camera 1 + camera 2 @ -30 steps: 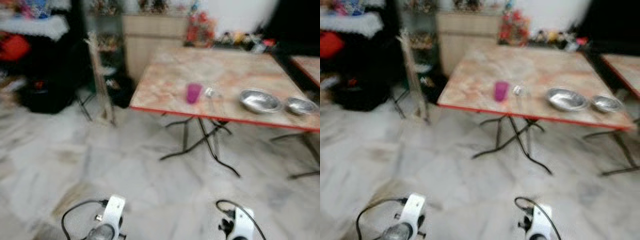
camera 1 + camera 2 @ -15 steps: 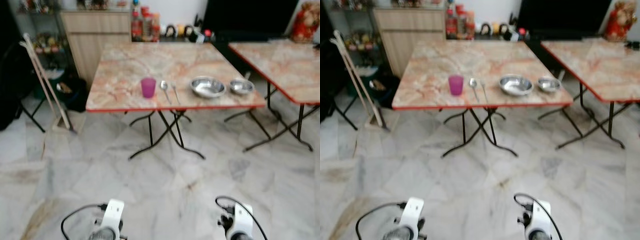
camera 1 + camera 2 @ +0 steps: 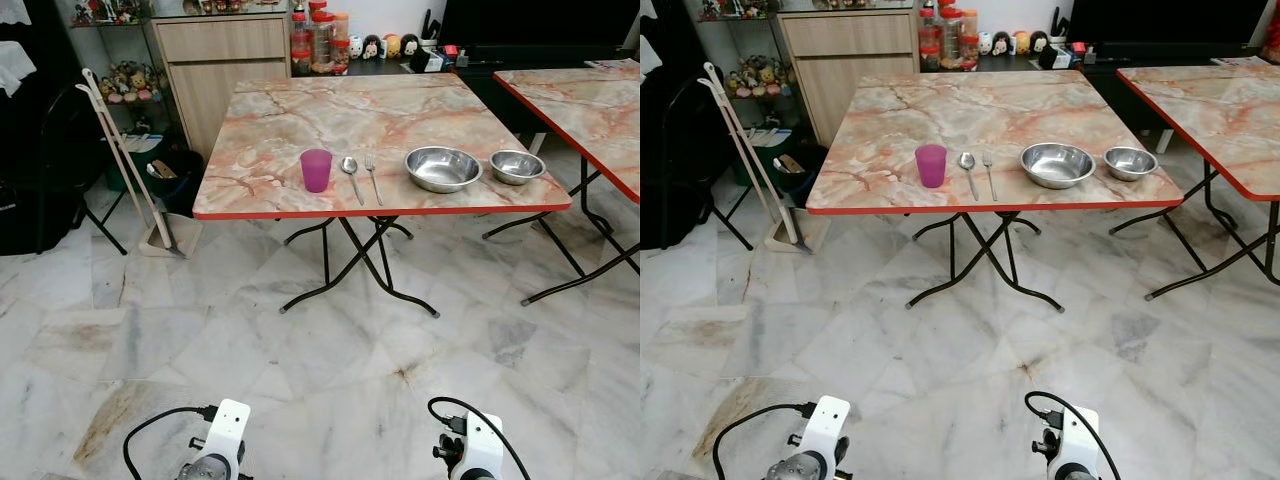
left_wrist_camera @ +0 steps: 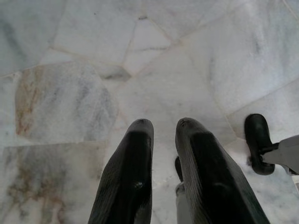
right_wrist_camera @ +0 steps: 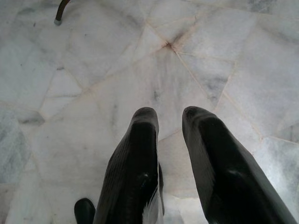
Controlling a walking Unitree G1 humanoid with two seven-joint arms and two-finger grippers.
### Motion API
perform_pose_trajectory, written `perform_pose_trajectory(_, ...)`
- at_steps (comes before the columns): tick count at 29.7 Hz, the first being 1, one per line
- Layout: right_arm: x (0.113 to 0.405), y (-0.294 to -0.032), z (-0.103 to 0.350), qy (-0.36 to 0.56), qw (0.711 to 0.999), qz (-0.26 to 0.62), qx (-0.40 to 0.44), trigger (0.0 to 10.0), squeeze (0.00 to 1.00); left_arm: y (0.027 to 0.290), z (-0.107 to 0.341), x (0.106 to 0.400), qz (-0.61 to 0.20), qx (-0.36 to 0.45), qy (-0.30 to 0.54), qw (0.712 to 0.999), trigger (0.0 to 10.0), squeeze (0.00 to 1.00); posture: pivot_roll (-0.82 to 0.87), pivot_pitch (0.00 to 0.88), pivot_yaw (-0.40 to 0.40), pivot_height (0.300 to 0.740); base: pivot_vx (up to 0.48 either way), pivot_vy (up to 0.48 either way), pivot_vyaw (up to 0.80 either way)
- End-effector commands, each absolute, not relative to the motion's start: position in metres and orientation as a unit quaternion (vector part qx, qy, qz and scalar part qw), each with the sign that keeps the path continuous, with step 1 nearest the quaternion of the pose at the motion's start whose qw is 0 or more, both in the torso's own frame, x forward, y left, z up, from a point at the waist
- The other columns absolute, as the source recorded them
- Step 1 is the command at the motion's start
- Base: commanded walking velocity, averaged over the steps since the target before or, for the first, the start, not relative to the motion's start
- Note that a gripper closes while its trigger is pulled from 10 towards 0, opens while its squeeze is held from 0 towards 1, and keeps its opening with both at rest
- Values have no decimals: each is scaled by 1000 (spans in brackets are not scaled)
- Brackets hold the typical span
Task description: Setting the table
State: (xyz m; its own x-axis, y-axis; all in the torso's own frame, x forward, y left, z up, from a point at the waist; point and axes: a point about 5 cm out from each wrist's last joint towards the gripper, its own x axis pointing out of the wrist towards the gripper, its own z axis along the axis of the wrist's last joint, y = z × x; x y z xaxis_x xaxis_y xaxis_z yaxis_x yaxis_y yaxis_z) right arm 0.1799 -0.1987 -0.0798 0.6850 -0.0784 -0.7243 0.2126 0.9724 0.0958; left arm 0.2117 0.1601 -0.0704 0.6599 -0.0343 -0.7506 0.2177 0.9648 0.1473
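Tableware sits in a row near the front edge of the marble-patterned table (image 3: pixel 400 110) — a purple cup (image 3: pixel 316 170), then a spoon (image 3: pixel 351 176) and fork (image 3: pixel 372 177) side by side, a large steel bowl (image 3: pixel 442 168) and a small steel bowl (image 3: pixel 517 166). A second table (image 3: pixel 590 100) stands to the right, a cabinet (image 3: pixel 225 60) behind (figurines and jars on top). Both arms hang low over the marble floor (image 3: pixel 330 350); the wrist views show the left gripper (image 4: pixel 161 128) and right gripper (image 5: pixel 170 116) slightly parted — empty.
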Motion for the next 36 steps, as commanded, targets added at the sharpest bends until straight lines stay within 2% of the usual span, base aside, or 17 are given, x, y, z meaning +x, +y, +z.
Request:
perform_pose_trajectory(1,180,-197,-80,392,912,-80,87,10000,0,163,-71,211,-65,120,417,899,10000,0,-67,0,7,740,0,0,0)
perform_pose_trajectory(5,183,-194,-79,390,913,-76,88,10000,0,165,-72,209,-63,123,420,897,10000,0,-55,0,0,740,0,-78,0)
perform_pose_trajectory(36,181,-195,-80,394,912,-78,89,10000,0,162,-73,209,-57,113,420,898,10000,0,-57,0,-5,740,0,-351,0)
